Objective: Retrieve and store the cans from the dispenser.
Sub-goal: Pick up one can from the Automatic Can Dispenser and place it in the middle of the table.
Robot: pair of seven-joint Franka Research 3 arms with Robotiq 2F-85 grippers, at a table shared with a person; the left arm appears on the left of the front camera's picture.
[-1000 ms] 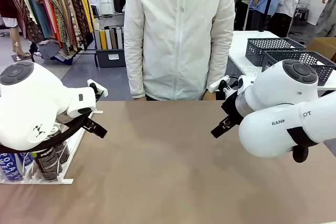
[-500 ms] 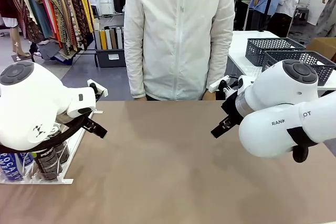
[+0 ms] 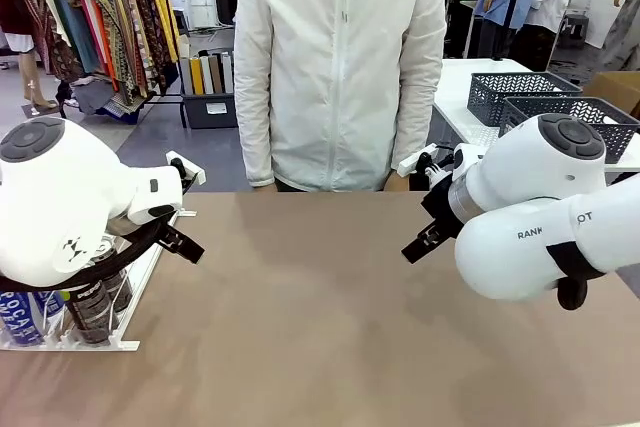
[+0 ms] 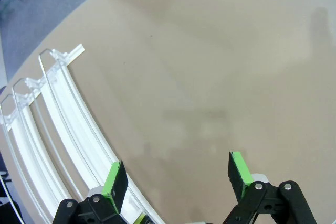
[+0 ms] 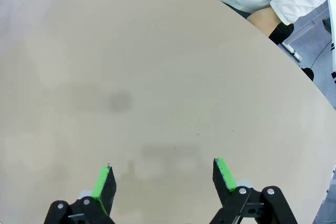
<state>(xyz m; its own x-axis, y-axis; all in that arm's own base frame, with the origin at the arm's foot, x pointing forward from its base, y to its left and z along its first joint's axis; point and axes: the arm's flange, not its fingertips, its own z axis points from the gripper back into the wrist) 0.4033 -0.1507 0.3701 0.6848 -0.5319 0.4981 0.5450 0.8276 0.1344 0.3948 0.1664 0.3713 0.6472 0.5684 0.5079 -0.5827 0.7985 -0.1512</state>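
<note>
Cans (image 3: pixel 92 313) in dispenser (image 3: pixel 110 345) behind left arm (image 3: pixel 60 209)

The front camera sits at the near edge of the surface (image 3: pixel 320 337), between the left arm (image 3: pixel 60 197) and right arm (image 3: pixel 530 227), and faces the person (image 3: pixel 340 67) at the far side. Each wrist camera looks steeply down at the surface from close above, along its own gripper. The left gripper (image 4: pixel 176 174) view takes in the dispenser (image 4: pixel 58 124), which the front view shows at the near left. The right gripper (image 5: pixel 163 174) view reaches the far right edge, where the person stands.
</note>
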